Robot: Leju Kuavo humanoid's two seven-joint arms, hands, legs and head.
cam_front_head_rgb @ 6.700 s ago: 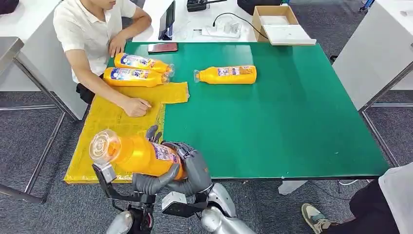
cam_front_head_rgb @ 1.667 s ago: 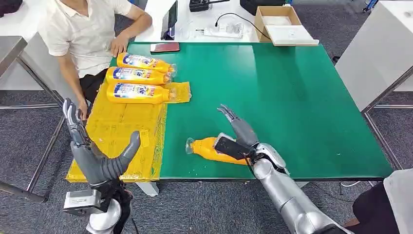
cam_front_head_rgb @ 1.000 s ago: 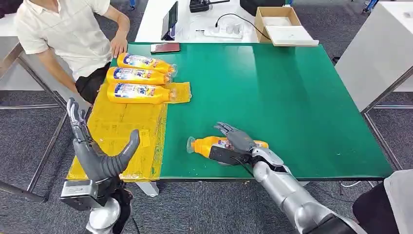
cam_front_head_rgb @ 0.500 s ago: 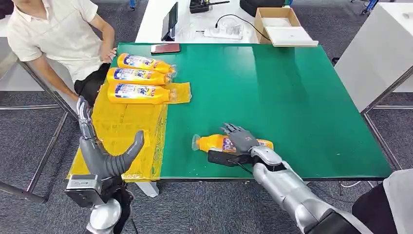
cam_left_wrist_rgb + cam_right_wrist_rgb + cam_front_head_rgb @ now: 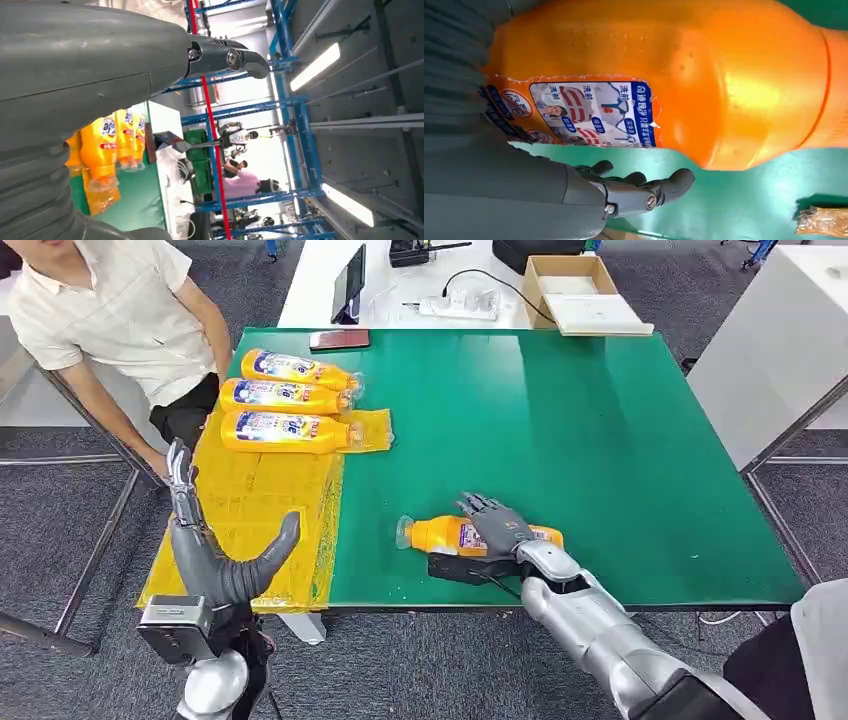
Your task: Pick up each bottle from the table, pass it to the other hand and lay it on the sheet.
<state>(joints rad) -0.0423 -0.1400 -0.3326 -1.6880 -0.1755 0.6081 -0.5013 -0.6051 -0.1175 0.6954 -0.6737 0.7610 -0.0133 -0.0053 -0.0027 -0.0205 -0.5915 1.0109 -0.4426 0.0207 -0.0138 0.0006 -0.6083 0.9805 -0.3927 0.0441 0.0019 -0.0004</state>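
Observation:
An orange bottle (image 5: 440, 535) lies on its side on the green table (image 5: 600, 440) near the front edge, cap to the left. My right hand (image 5: 500, 530) rests over its middle, fingers spread across the top and thumb on the near side. In the right wrist view the bottle (image 5: 674, 75) is against the palm, with a strip of green between it and the fingers (image 5: 649, 192). My left hand (image 5: 215, 560) is raised beside the yellow sheet (image 5: 250, 510), open and holding nothing. Three orange bottles (image 5: 285, 396) lie side by side on the sheet's far end.
A person (image 5: 110, 310) sits at the table's far left corner. A phone (image 5: 338, 338) lies at the far edge. Behind it are a power strip (image 5: 460, 302) and a cardboard box (image 5: 575, 285). A white table (image 5: 780, 350) stands to the right.
The bottle both hands held now lies third on the sheet. My right hand has come down over the bottle at the front edge, which slid slightly right. My left hand rose empty. The person drew back.

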